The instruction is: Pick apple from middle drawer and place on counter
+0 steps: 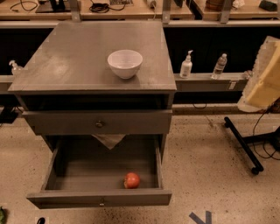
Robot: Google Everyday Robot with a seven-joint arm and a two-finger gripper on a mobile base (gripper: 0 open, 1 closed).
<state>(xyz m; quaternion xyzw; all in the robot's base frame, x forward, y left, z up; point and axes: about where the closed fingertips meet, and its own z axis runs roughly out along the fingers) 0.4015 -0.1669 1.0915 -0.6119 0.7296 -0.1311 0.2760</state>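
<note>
apple: the little red one [131,180] is sitting inside the open drawer, on the drawer floor right up against the inside of the front panel, a bit right of centre. Nothing is touching it.
open drawer: the lower grey one [140,197] is hanging pulled way out, with a tiny knob showing in the middle of its front.
upper drawer: the one with the bigger round knob [57,122] is sitting pushed in.
paper scrap: a pale triangular bit [108,140] is poking down from under the upper drawer.
grey bench: the cabinet's flat top [78,57] is showing pale scuffs and carrying a white bowl.
white bowl: it [125,63] is standing upright toward the front of the grey bench, right of centre.
claw: a pale yellowish shape [264,76] is hanging at the right edge of the view, off to the side of the cabinet and well apart from the apple. Honestly can't tell if it's wide or narrow.
ledge: a pump bottle [186,65] and a water bottle [219,65] are standing upright on the grey ledge [201,81] right of the cabinet.
wooden benches: they [131,13] are running along the back, with cables lying on them.
</note>
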